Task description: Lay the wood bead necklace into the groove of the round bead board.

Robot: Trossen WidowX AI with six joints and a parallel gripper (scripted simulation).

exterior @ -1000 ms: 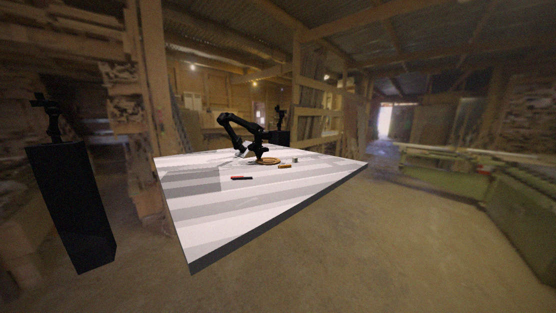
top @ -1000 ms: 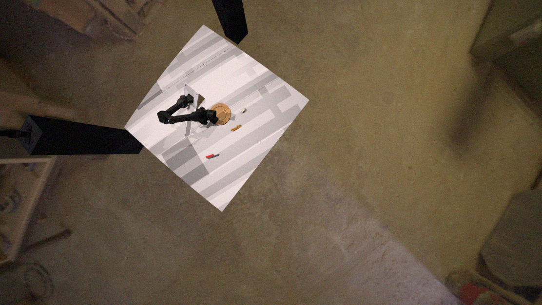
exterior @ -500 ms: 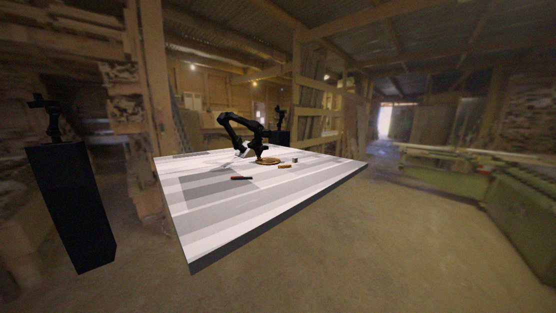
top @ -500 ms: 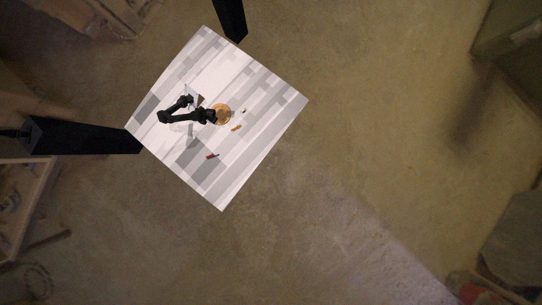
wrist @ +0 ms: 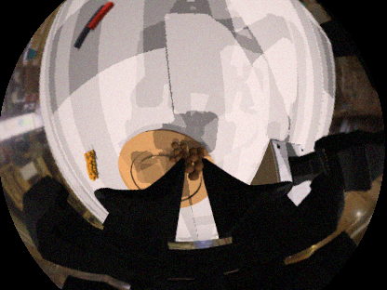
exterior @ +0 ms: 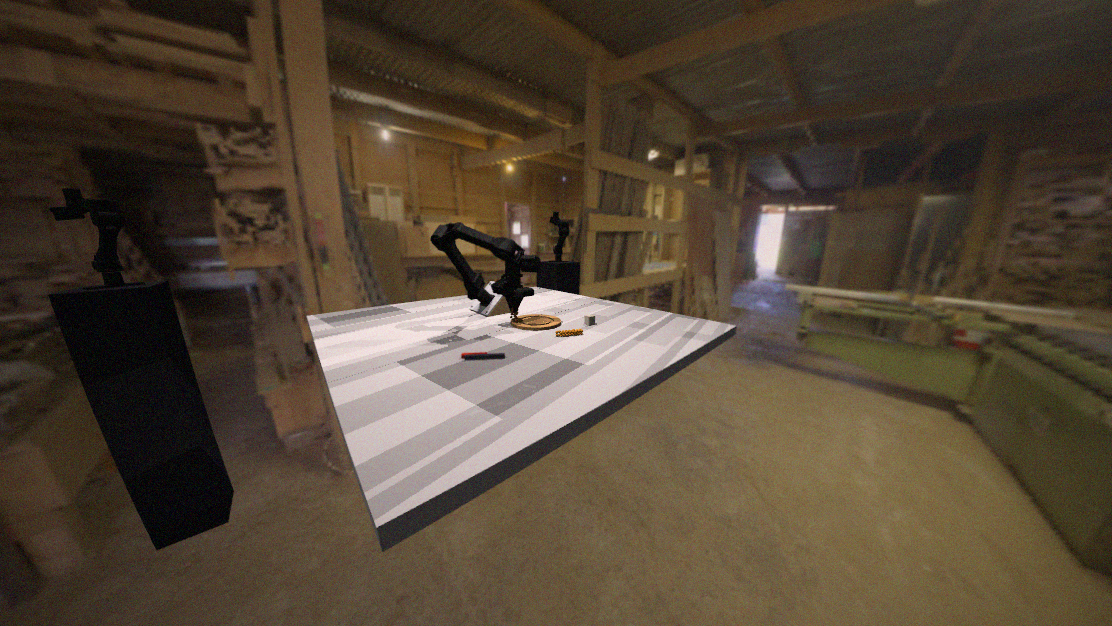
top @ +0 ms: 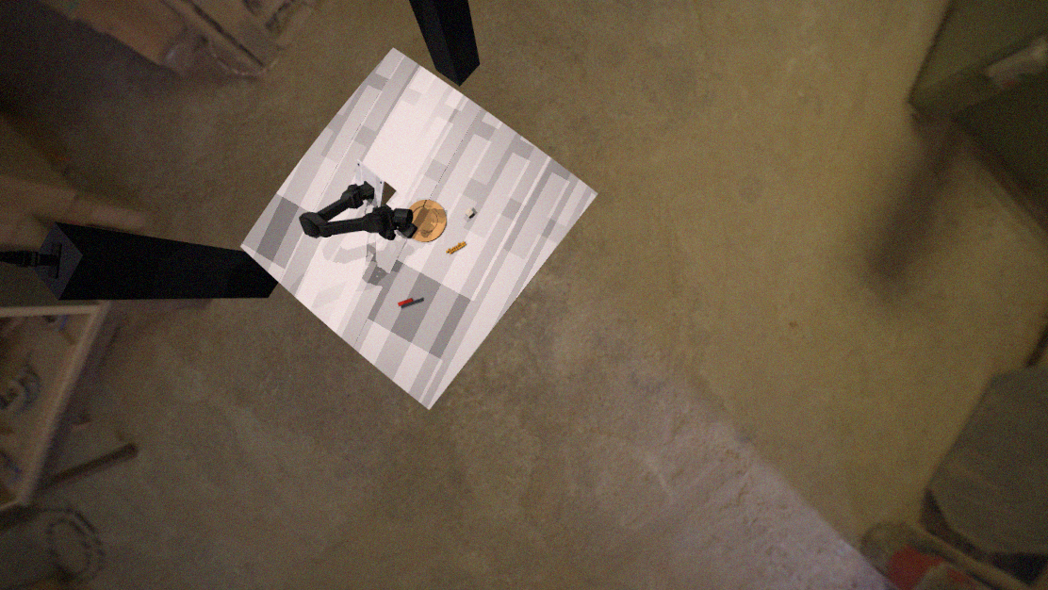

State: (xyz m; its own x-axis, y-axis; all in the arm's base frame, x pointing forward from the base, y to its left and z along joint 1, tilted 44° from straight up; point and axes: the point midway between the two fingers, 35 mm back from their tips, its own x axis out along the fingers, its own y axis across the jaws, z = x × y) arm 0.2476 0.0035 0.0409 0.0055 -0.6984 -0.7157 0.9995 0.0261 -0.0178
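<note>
The pincer [top: 412,232] [exterior: 514,312] [wrist: 193,162] is gripping the bead necklace [exterior: 514,317] [wrist: 195,164] by the round board [top: 438,219] [exterior: 547,320] [wrist: 132,151], inward from the tabletop's [top: 439,369] [exterior: 459,443] [wrist: 123,93] edges.

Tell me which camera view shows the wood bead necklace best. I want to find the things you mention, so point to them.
The wrist view: the necklace's [exterior: 514,317] [wrist: 195,166] separate round brown beads show at the tips of the tool [top: 412,232] [exterior: 514,312] [wrist: 193,162]. The exterior view shows only tiny brown specks there; from the top, I cannot make it out.

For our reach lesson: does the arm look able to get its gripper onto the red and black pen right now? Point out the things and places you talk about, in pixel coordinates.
Probably not yet: the gripper [wrist: 193,162] is shut on the brown beads [wrist: 195,164], though nothing visible blocks the pen [top: 410,302] [exterior: 482,356] [wrist: 93,24].
</note>
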